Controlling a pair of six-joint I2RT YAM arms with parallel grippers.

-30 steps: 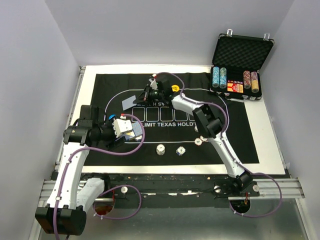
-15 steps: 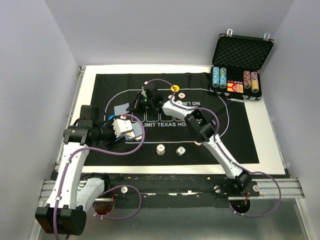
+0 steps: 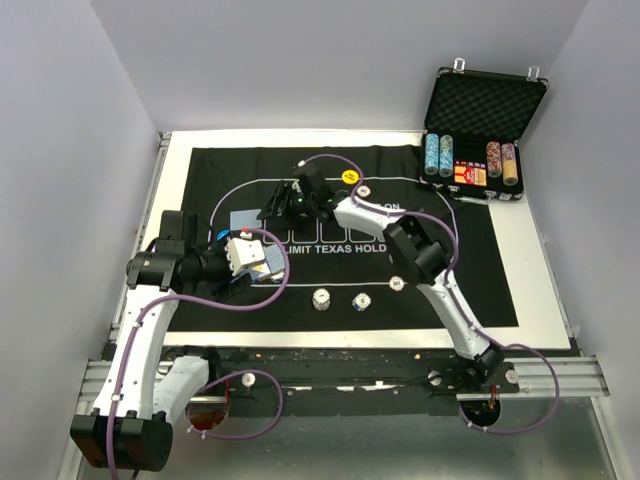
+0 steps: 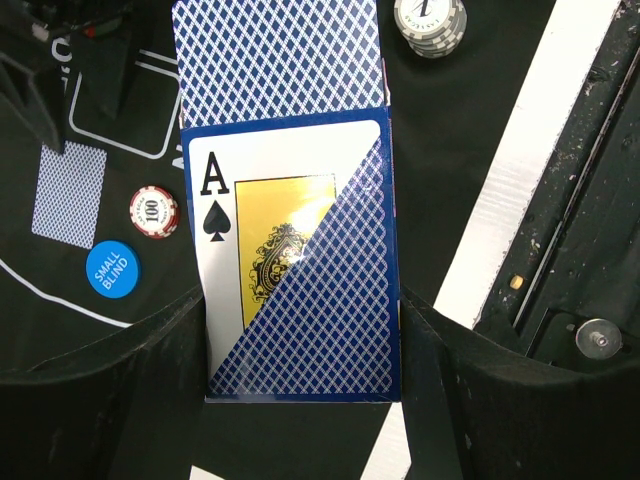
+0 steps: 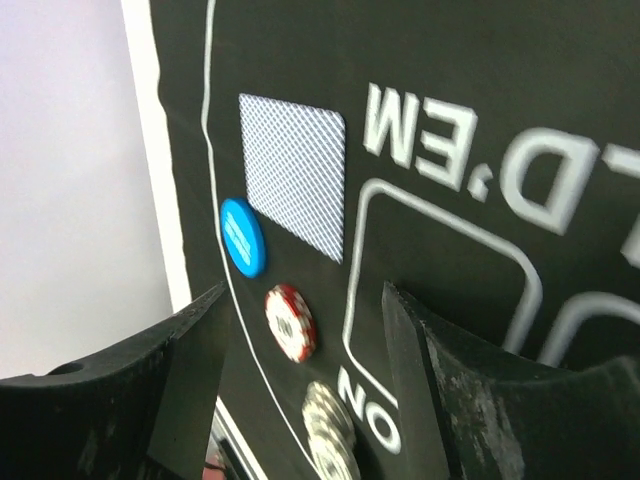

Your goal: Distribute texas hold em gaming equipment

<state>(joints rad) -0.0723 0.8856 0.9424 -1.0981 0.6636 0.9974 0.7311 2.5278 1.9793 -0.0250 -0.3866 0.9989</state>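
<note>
Left end effector point(image 4: 300, 340) closed on the stiff deck box point(image 4: 290, 260), slick cards point(image 4: 277, 60) protruding past its tips. Right end effector point(image 5: 305, 320) open, a light, flat face-down card point(image 5: 293, 170) on the mat point(image 5: 420, 40) just ahead, likely best pinched by an edge.

Bright even light, soft shadows, the right claw point(image 5: 302, 300) blurred close up
</note>
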